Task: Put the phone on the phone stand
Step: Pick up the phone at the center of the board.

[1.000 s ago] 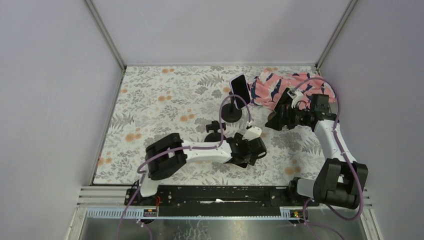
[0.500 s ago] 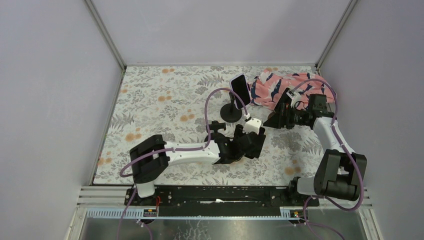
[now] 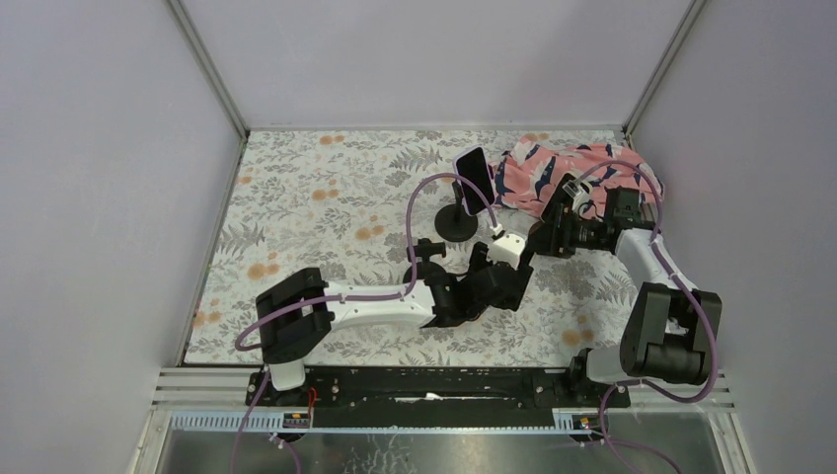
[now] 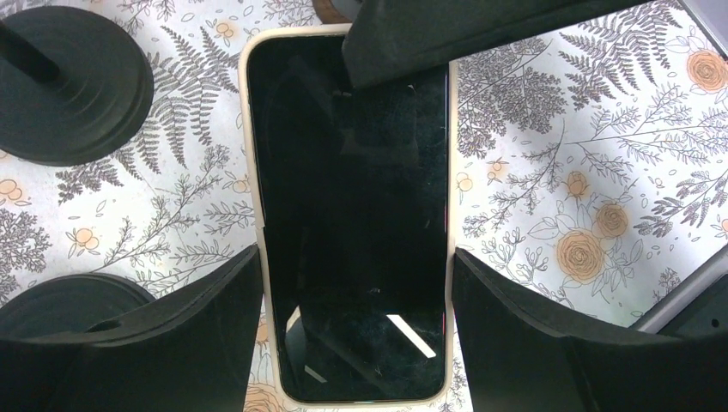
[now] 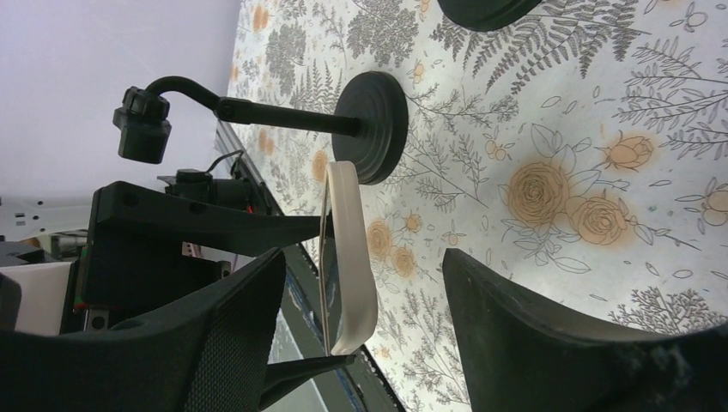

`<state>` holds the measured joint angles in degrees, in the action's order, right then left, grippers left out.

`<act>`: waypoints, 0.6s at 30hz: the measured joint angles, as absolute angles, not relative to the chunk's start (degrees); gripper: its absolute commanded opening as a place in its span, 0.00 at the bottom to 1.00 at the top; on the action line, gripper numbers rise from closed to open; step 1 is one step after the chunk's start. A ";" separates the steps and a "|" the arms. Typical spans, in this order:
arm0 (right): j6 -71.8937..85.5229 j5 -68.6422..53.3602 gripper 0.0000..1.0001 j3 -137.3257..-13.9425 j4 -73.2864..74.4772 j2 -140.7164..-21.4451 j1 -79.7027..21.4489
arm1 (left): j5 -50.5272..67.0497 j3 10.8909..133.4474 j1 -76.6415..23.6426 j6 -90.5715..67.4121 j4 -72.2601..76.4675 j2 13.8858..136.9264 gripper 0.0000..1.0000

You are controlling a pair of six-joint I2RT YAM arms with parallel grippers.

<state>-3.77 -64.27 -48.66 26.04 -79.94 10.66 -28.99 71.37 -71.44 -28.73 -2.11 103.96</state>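
Observation:
A phone [image 4: 352,215] with a dark screen and a cream case sits between the fingers of my left gripper [image 4: 356,257], which is shut on its long sides above the floral cloth. In the right wrist view the same phone [image 5: 348,257] shows edge-on between the jaws of my right gripper [image 5: 362,257], which stand open around its far end with a gap on the case side. In the top view the left gripper [image 3: 518,265] and the right gripper [image 3: 541,242] meet at mid-table. An empty black phone stand [image 5: 371,124] with a bent arm stands beside them.
A second black stand [image 3: 459,224] holds another phone [image 3: 476,181] tilted up behind the grippers. A pink patterned cloth [image 3: 553,168] lies at the back right. Grey walls close the table on three sides.
My left arm has carried the phone right and away from me, up to the right gripper. The right gripper has shifted left around the phone's end and its jaws have narrowed.

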 measured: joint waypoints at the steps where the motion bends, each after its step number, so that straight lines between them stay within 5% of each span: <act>1: -3.68 -64.51 0.71 -48.66 26.04 -80.20 10.61 | -29.06 71.42 -71.50 -28.40 -1.96 103.94 0.28; 7: -3.57 -66.28 0.52 -48.66 26.81 -81.84 9.08 | -29.67 71.59 -71.72 -25.50 0.14 103.88 0.29; 12: -4.49 -68.14 0.18 -48.84 28.95 -83.29 7.81 | -29.93 72.18 -71.90 -22.98 0.75 103.88 0.34; 18: -7.05 -71.70 0.03 -50.52 31.46 -83.46 7.62 | -28.64 71.48 -71.64 -21.34 1.43 102.65 0.80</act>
